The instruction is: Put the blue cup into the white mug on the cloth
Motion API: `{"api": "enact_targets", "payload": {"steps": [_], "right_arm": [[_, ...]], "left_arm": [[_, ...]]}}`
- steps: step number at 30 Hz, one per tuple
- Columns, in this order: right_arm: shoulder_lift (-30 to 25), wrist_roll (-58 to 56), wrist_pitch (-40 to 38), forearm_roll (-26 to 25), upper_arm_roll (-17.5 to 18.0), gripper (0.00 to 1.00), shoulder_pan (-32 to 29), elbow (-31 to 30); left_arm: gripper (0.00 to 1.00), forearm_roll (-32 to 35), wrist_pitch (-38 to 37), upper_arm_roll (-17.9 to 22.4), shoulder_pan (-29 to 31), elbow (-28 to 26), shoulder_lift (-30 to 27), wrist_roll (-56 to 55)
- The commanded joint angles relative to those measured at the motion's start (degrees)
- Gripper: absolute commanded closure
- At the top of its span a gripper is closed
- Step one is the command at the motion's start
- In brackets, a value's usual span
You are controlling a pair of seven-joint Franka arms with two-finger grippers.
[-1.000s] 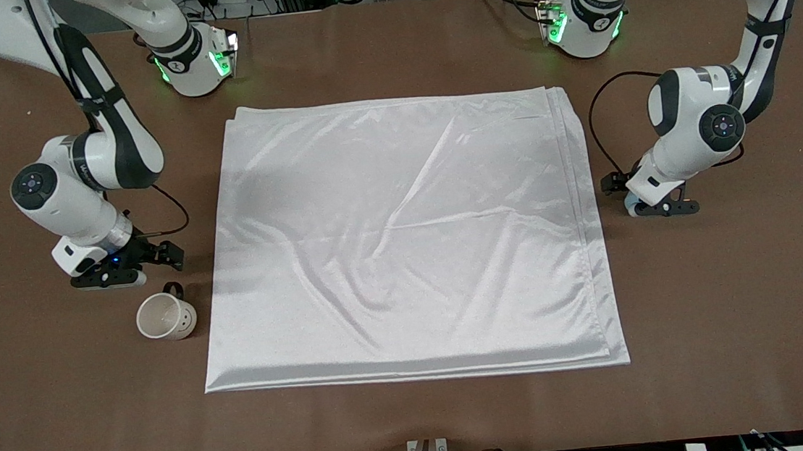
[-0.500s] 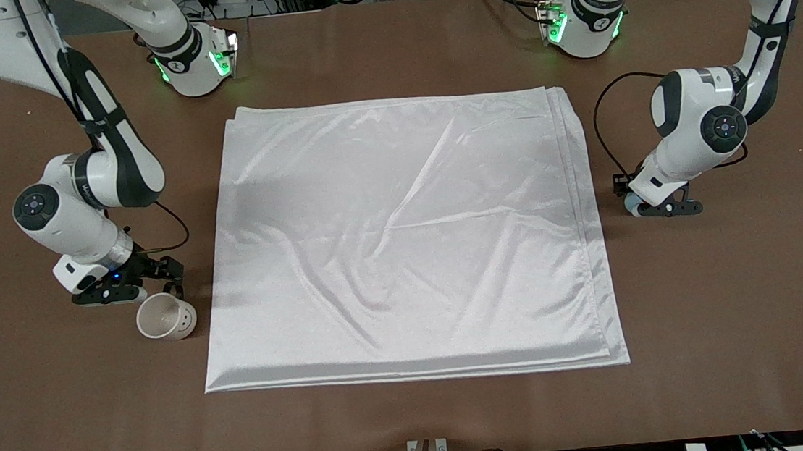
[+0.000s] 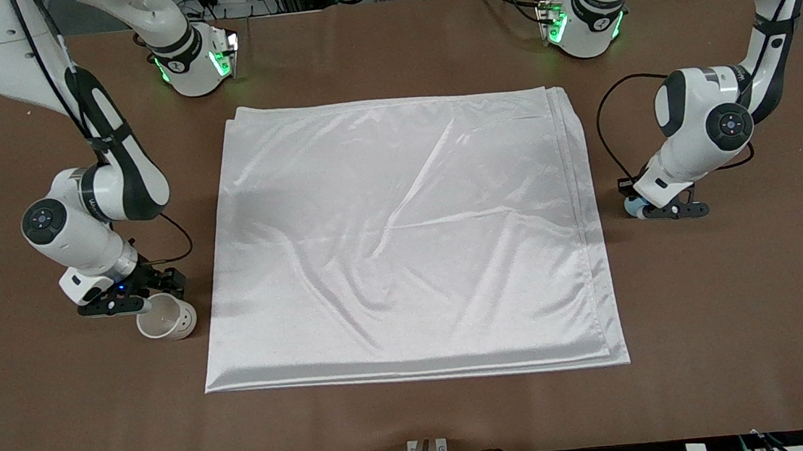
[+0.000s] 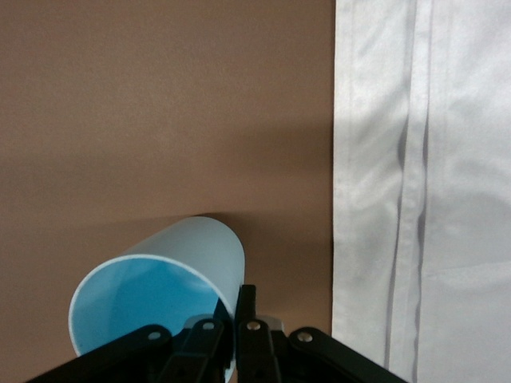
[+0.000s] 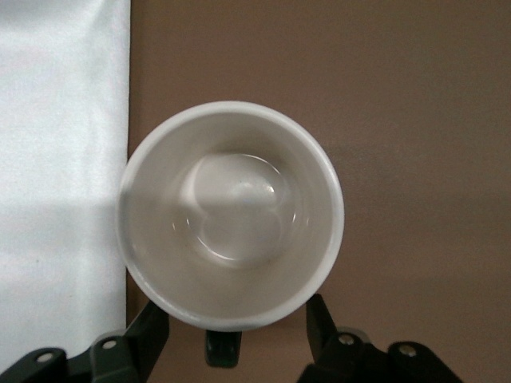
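Note:
The white mug [image 3: 166, 320] stands on the bare table beside the cloth [image 3: 402, 233], toward the right arm's end. My right gripper [image 3: 149, 295] is low over the mug's handle side. In the right wrist view its fingers [image 5: 152, 323] are open on either side of the mug [image 5: 231, 207], with the black handle [image 5: 223, 349] between them. The blue cup [image 3: 632, 207] sits on the table beside the cloth's edge at the left arm's end. My left gripper [image 3: 662, 208] is shut on the rim of the cup [image 4: 152, 303], one finger inside and one outside.
The cloth covers the middle of the brown table [image 3: 418, 413]; its folded edge shows in the left wrist view [image 4: 423, 183] and the right wrist view [image 5: 56, 159]. The two arm bases [image 3: 194, 62] stand along the table edge farthest from the front camera.
My right gripper has come down and toward the mug, and now covers its handle. My left gripper has closed on the cup's rim.

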Motion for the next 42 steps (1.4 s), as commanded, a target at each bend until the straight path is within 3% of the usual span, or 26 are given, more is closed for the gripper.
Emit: {"api": "enact_targets", "payload": {"steps": [1,6,10,17,26,42], "right_arm": [[0.7,-1.5,0.0,-0.6,0.4,0.51,-0.3,1.5],[0.7,-2.1,0.0,-0.7,0.4,0.83,-0.4,1.6],[0.6,-2.3,0.0,-0.7,0.4,1.00,-0.3,1.7],[-0.3,-3.0,-0.5,-0.6,0.7,1.00,-0.1,2.1],[-1.7,-3.3,-5.4,-0.5,2.6,1.00,-0.1,5.1],[-2.3,-0.5,-23.7,0.0,4.5,1.00,4.2,16.0]], "left_arm": [[1.00,1.5,0.0,-0.2,0.4,0.5,-1.7,-0.9],[1.00,1.5,-0.4,-0.2,0.3,1.7,-2.9,-1.0],[1.00,1.5,-0.7,-0.2,0.3,3.3,-3.4,-1.0],[1.00,1.5,-3.7,-0.3,0.3,8.3,-5.0,-1.2],[1.00,1.5,-16.5,-0.9,-0.3,15.4,-8.7,-1.3],[1.00,1.5,-21.7,-6.0,0.2,16.0,-14.4,-4.5]]}}
